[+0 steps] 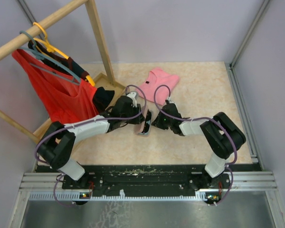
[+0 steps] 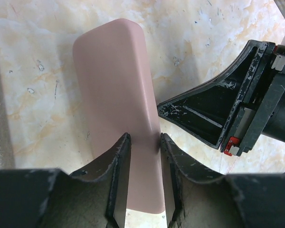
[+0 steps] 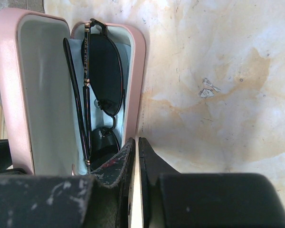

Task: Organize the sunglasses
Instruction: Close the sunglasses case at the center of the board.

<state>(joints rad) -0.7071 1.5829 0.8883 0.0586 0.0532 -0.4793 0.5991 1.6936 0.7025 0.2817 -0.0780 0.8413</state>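
Sunglasses [image 3: 102, 80] folded, lying inside open pink case [image 3: 9, 85], lenses in the light-blue-lined half. Case sits mid-table [image 1: 204, 95]. Left gripper [image 2: 144, 138] at case's 9 o'clock, jaws part-open, straddling the outer shell, both fingers against it. Right gripper [image 3: 137, 142] at 3 o'clock, jaws nearly closed, beside the outer side of the half holding the glasses.

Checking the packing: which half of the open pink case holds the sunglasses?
The half that the right hand is beside: the folded sunglasses lie inside. The other half, leftward in the right wrist view, is empty.
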